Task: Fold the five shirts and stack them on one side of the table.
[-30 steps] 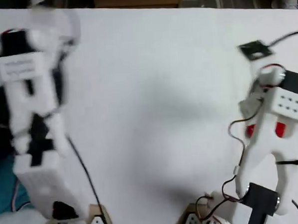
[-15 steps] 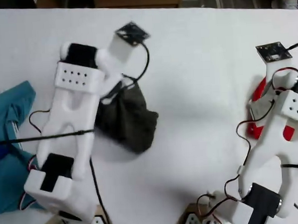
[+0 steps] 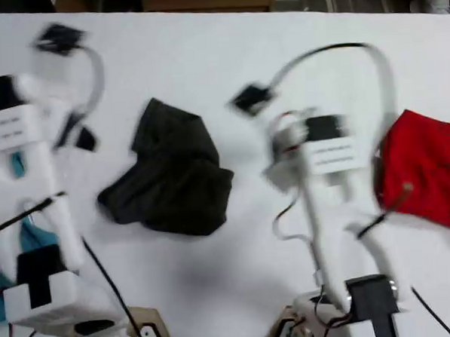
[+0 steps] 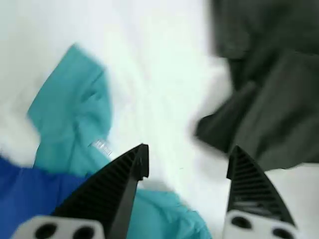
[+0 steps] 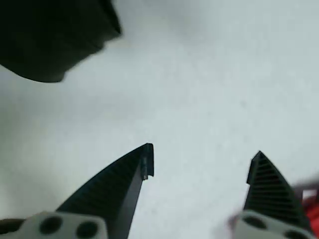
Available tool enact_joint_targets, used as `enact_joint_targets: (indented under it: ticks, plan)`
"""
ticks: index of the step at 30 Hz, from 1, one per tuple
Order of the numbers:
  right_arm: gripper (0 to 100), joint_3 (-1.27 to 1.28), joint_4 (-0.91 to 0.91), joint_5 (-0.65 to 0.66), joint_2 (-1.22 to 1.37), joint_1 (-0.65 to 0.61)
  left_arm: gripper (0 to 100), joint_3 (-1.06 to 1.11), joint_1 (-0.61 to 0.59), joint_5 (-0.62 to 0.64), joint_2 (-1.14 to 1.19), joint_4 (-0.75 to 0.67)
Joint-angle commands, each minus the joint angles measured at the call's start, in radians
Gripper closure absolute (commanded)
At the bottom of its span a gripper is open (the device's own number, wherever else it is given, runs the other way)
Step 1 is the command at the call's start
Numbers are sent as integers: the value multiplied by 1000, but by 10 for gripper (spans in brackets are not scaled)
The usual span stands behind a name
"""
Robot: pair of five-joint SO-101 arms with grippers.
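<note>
The dark shirt [image 3: 173,186] lies crumpled near the middle of the tabletop [image 3: 281,82], likely because both arms can reach it there for folding. The left pincer [image 4: 189,149] hangs wide open and empty over bare surface between it and the teal shirt [image 4: 75,119], which lies with the blue shirt [image 4: 25,194] at the left edge. The right pincer [image 5: 203,151], equally spread and empty, hangs near the dark shirt. The red shirt [image 3: 429,165] lies folded at the right edge.

Plain white worktop [image 3: 280,75]. Unpatterned charcoal-black shirt [image 3: 173,179]; solid red shirt [image 3: 425,165]; teal shirt [image 4: 75,114]; plain royal-blue shirt [image 4: 20,194]. Black, ribbed left hand [image 4: 189,152] and right hand [image 5: 203,153], white at the base.
</note>
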Motion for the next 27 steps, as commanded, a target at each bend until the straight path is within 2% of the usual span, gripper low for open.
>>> enact_joint_targets:
  ticks: [1,7,9,14,20,22,27]
  plan:
    - [687,-3,-67,-6,8,-209,728,-2,-178,31,28,-12]
    - [687,-164,-131,-5,239,-314,728,-2,-465,21,126,-14]
    - [687,-276,-102,-5,323,-340,728,-2,-537,-34,161,-15]
    - [656,-562,-2,-5,507,-409,728,-10,-664,-118,239,-15]
    - [663,-764,39,0,769,-407,728,-8,-752,-173,269,-15]
    - [724,-818,54,-3,834,-389,728,-10,-772,-189,267,-15]
    - [982,-961,110,-5,871,-306,728,-4,-787,-204,269,-15]
